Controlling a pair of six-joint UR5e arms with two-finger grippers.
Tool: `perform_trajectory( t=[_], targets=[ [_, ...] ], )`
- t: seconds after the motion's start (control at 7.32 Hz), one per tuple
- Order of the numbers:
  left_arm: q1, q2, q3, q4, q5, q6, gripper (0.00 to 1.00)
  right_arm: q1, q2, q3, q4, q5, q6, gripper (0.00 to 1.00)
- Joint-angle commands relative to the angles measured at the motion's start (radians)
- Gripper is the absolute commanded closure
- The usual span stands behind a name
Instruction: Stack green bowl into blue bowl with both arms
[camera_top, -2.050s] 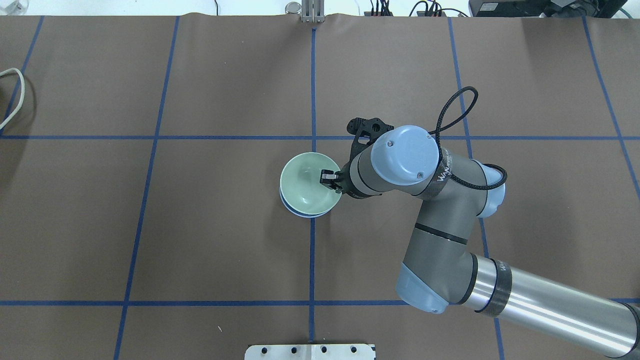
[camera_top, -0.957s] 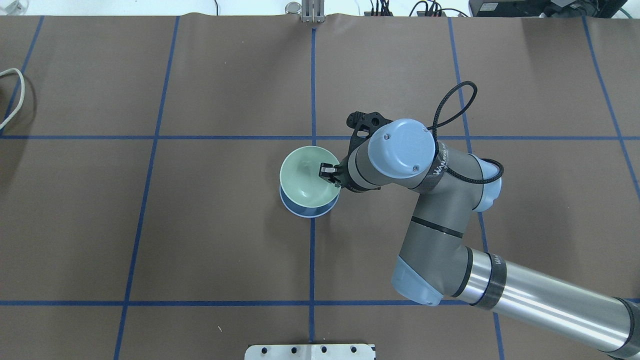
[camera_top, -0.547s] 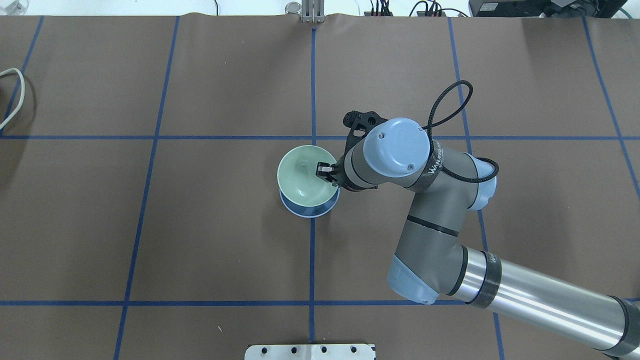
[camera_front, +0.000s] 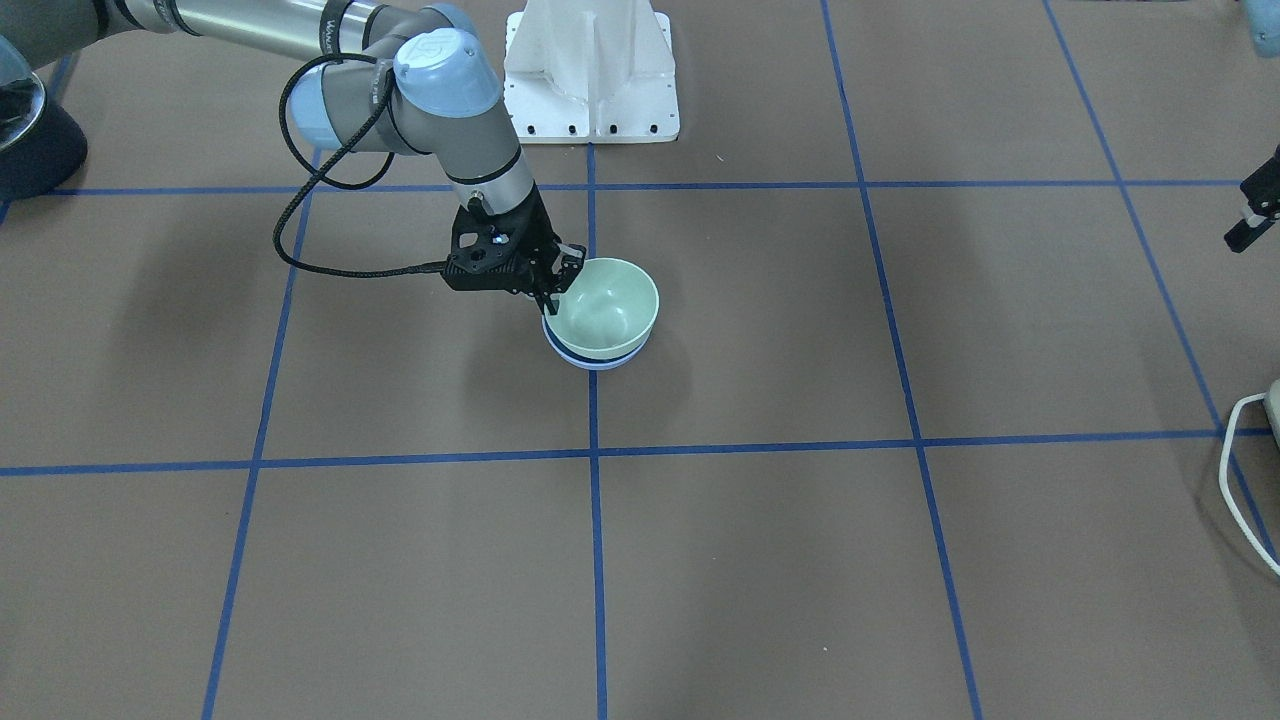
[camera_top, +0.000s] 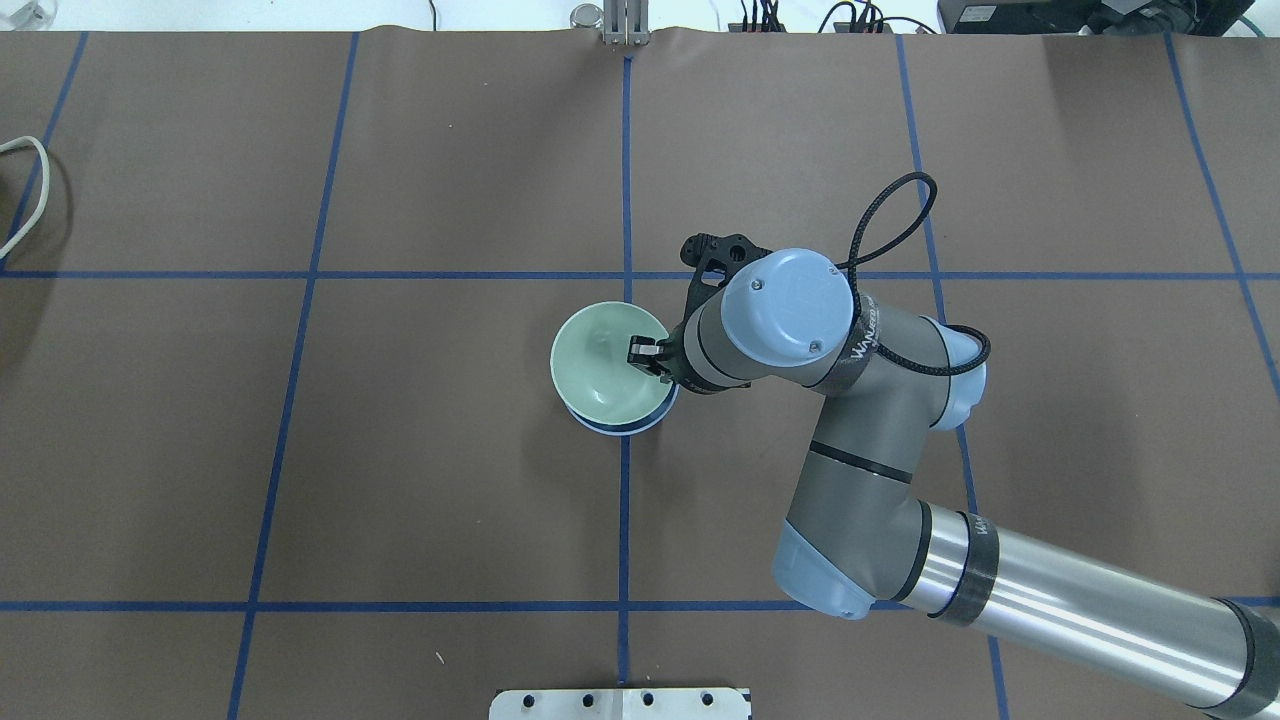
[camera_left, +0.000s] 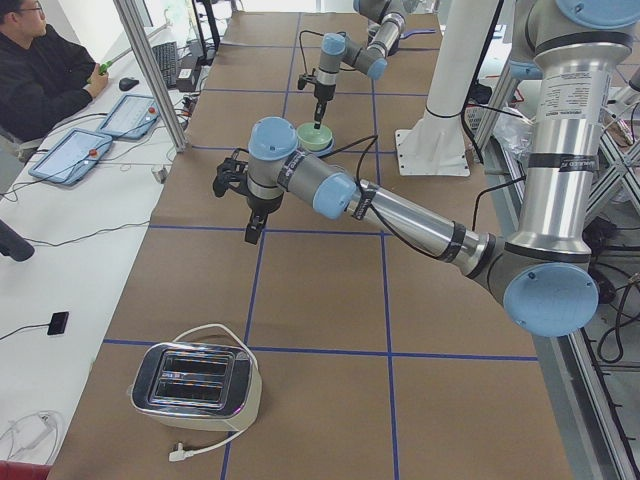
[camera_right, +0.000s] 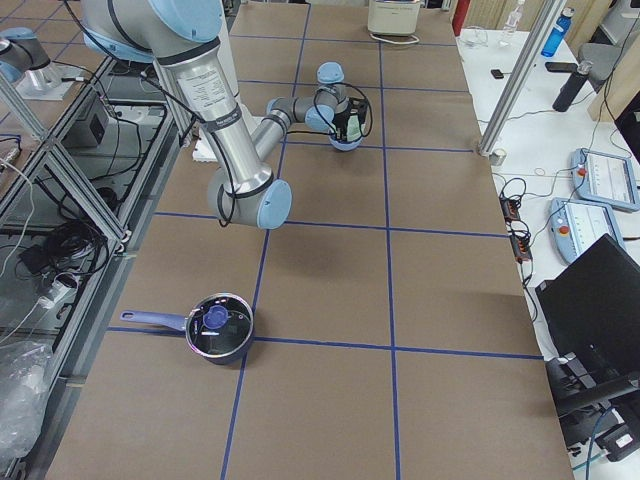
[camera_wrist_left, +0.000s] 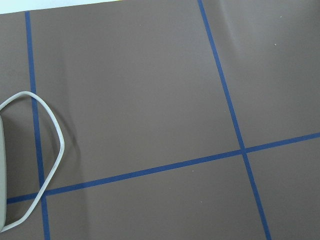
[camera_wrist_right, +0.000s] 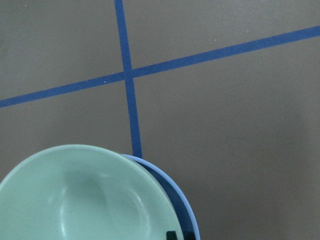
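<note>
The green bowl (camera_top: 600, 362) sits tilted in the blue bowl (camera_top: 625, 428), shifted a little to the left, so the blue rim shows on the near right. Both also show in the front view, green bowl (camera_front: 605, 312) over blue bowl (camera_front: 592, 360), and in the right wrist view, green bowl (camera_wrist_right: 85, 200) and blue bowl (camera_wrist_right: 181, 202). My right gripper (camera_top: 650, 358) is shut on the green bowl's right rim, one finger inside and one outside. My left gripper (camera_front: 1252, 212) hangs far off at the table's left side; it is empty, but I cannot tell if it is open.
A white pedestal (camera_front: 590, 70) stands at the robot's side of the table. A toaster (camera_left: 195, 385) with a white cable (camera_wrist_left: 55, 135) sits at the left end. A lidded pot (camera_right: 218, 328) sits at the right end. Blue tape lines cross the brown mat.
The right gripper lifted the green bowl a little out of the blue bowl and shifted it left; now it sits lower again, off-centre on the blue bowl.
</note>
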Motion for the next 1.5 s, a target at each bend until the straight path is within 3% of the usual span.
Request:
perform_trajectory(
  t=[0.0,0.27,0.41,0.55,0.68,1.09,1.37],
  targets=[
    [-0.002,0.000,0.000,0.000,0.000,0.000,0.01,-0.005,-0.007,-0.007,0.024,0.000,-0.001,1.00],
    [-0.002,0.002,0.000,0.002,0.000,0.000,0.01,-0.005,-0.007,-0.009,0.022,0.000,0.002,1.00],
    [-0.002,0.002,0.000,0.000,0.000,0.000,0.01,-0.003,-0.009,-0.010,0.022,0.002,-0.003,0.94],
    [-0.002,0.000,0.001,0.000,0.000,0.000,0.01,-0.003,-0.007,-0.016,0.024,0.003,-0.004,0.74],
    [-0.002,0.002,0.000,0.002,0.000,0.000,0.01,-0.003,-0.007,-0.018,0.034,0.002,-0.007,0.01],
    [-0.002,0.002,0.000,0.005,0.000,0.000,0.01,0.061,-0.007,-0.021,0.067,0.028,-0.020,0.00],
    [-0.005,0.000,0.001,0.005,0.000,0.006,0.01,0.222,-0.029,-0.020,0.057,0.194,-0.160,0.00]
  ],
)
